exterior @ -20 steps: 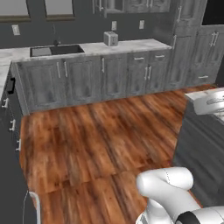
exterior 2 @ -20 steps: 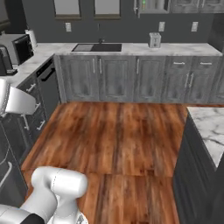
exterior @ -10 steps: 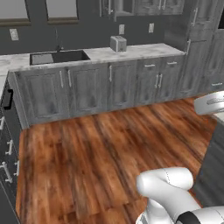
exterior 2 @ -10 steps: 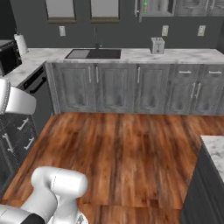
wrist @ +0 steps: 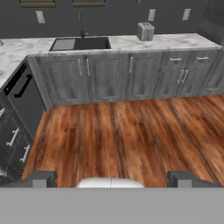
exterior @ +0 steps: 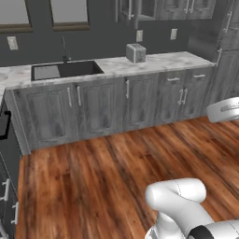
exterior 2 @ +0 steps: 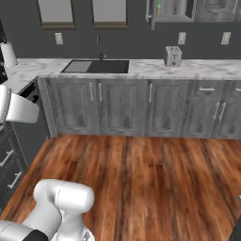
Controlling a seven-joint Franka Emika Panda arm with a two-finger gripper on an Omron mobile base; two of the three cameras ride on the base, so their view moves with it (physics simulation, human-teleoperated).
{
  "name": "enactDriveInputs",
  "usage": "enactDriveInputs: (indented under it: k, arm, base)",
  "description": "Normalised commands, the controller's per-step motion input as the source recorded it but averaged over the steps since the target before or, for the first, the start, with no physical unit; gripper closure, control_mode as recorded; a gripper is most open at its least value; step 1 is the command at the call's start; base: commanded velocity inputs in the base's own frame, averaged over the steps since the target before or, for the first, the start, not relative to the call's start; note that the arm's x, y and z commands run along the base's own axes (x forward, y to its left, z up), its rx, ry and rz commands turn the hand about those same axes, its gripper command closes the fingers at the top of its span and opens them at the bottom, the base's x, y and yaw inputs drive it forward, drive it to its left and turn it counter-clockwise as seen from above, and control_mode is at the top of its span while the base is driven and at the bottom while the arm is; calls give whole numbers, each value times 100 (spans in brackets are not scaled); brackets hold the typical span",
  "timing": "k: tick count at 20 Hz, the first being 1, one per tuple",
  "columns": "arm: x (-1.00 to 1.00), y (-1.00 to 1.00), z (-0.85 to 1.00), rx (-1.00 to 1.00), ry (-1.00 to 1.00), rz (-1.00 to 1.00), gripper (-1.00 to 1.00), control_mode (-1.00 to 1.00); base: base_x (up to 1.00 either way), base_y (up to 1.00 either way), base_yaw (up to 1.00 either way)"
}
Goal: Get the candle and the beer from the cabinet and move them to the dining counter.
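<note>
My gripper (wrist: 113,177) is open: its two dark fingertips (wrist: 43,178) stand wide apart at the bottom of the hand view, with nothing between them. It hangs well back from the units, over the wooden floor. The grey wall cabinet (exterior 2: 173,9) sits at the top of the right base view, one door swung open. Inside, at its left edge, is a small green shape (exterior 2: 159,7) that may be the beer; it is too small to tell. The cabinet (exterior: 140,7) also runs along the top edge of the left base view. The candle and the dining counter are out of view.
Below the cabinet runs a marble worktop (exterior 2: 146,69) with a black sink (exterior 2: 96,66) and a silver toaster (exterior 2: 172,56). Low grey cupboards (exterior 2: 122,106) stand under it. Dark drawers and an appliance (wrist: 22,103) line the left side. Wooden floor (exterior 2: 141,179) lies between.
The whole picture has shifted: the base has driven toward the sink wall, which looms larger. The dining counter has slid out at the right. The gripper stays open.
</note>
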Motion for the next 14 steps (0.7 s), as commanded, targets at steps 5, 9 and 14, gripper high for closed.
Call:
enactDriveInputs:
  k: [5, 9, 14]
  arm:
    - [0, 0, 0, 0, 0, 0, -100, 100]
    - [0, 0, 0, 0, 0, 0, -100, 100]
    - [0, 0, 0, 0, 0, 0, -100, 100]
  base:
    - [100, 0, 0]
    - [100, 0, 0]
    - [100, 0, 0]
